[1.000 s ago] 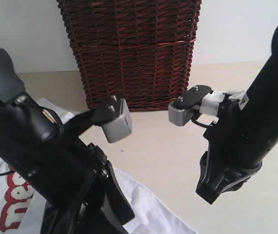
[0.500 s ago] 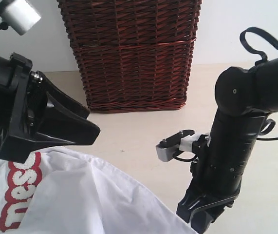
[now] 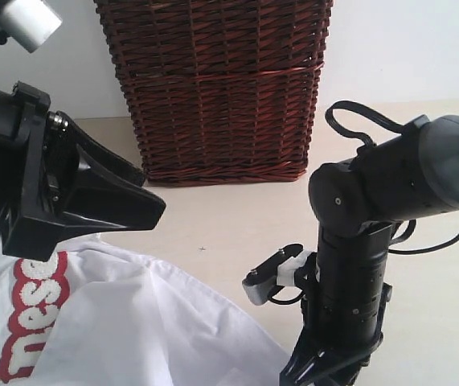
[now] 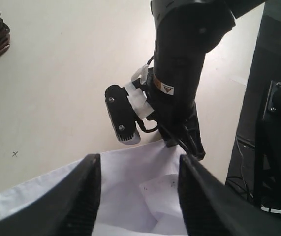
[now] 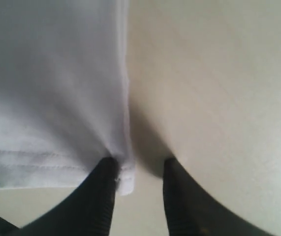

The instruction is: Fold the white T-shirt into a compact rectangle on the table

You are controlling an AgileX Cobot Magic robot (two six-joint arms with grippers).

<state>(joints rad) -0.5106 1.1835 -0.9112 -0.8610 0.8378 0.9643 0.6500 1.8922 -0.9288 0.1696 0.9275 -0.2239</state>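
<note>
The right claw (image 5: 139, 166) is standing spread at the near right of the scene. Its two black fingers (image 5: 103, 196) are pointing down at the table, and the stitched hem corner (image 5: 124, 183) of the shirt is lying against the inner side of one of them, so nothing is being pinched yet. The left claw (image 4: 139, 160) is standing spread too, hovering over the cloth. White fabric is showing through its gap, with no fold caught between the tips.

The white cotton T-shirt (image 3: 133, 322), with fuzzy red-outlined lettering (image 3: 32, 322) showing at the near left, is lying rumpled on the near left part of the wide, pale beige tabletop (image 3: 237, 217). It is bulging up under the left arm, and its right edge is running toward the right claw. At the far side a tall, dark red-brown woven wicker basket (image 3: 221, 88) is standing well apart from the shirt.

The step in hand is probably the taking of a hem corner ahead of a fold. The next move is calling for the right claw to shift slightly over the cloth so that the hem sits between both fingers, and then to close. The left claw is needing an edge of its own.

The collar, the sleeves and much of the shirt are being cut off at the near edge or covered by the left arm. The left claw is not touching the cloth.
</note>
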